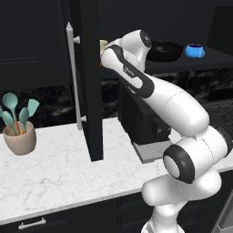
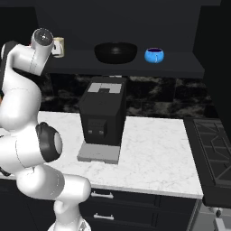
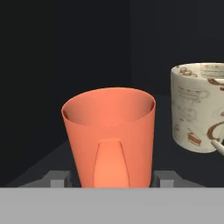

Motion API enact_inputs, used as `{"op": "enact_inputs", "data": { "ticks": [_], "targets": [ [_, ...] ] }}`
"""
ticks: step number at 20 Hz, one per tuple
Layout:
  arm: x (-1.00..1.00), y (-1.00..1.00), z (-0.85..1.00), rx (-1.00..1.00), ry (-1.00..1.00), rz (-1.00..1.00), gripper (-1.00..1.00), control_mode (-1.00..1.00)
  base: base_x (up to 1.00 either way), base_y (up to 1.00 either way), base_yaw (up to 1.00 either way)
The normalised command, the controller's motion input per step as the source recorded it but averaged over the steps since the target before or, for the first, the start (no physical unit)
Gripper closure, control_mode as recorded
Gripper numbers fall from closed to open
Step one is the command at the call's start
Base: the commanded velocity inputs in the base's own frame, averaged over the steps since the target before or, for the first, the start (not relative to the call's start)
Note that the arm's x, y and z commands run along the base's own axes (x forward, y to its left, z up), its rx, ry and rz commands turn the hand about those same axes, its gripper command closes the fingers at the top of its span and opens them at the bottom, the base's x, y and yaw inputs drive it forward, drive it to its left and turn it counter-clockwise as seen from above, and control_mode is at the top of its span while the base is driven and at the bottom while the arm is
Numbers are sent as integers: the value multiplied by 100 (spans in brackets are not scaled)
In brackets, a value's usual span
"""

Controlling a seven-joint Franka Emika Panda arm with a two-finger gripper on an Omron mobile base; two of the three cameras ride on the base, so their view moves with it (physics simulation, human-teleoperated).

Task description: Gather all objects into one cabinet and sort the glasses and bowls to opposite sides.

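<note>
I see my end effector (image 3: pixel 112 181) straddling the plain orange handled mug (image 3: pixel 109 135) on the dark cabinet shelf (image 3: pixel 39 164), grip uncertain, the printed cream mug (image 3: pixel 197 107) just to its right.

In the hand view a plain orange handled mug (image 3: pixel 109 135) blocks the lower centre, and a cream printed mug (image 3: pixel 199 107) blocks the right; dark open shelf lies at left. In the right base view, bare shelf (image 2: pixel 180 61) lies right of the bright blue mug (image 2: pixel 154 55).
</note>
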Motion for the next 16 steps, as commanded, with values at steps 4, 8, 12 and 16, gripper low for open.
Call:
{"op": "enact_inputs", "data": {
  "ticks": [4,8,12,16],
  "targets": [
    [-7,-5,0,0,0,0,-100,-100,0,0,0],
    [-59,-59,0,0,-3,-4,-100,-100,0,0,0],
    [-83,-67,0,0,-3,-7,-100,-100,0,0,0],
    [-78,-47,6,0,0,-10,-100,-100,0,0,0]
  ]
}}
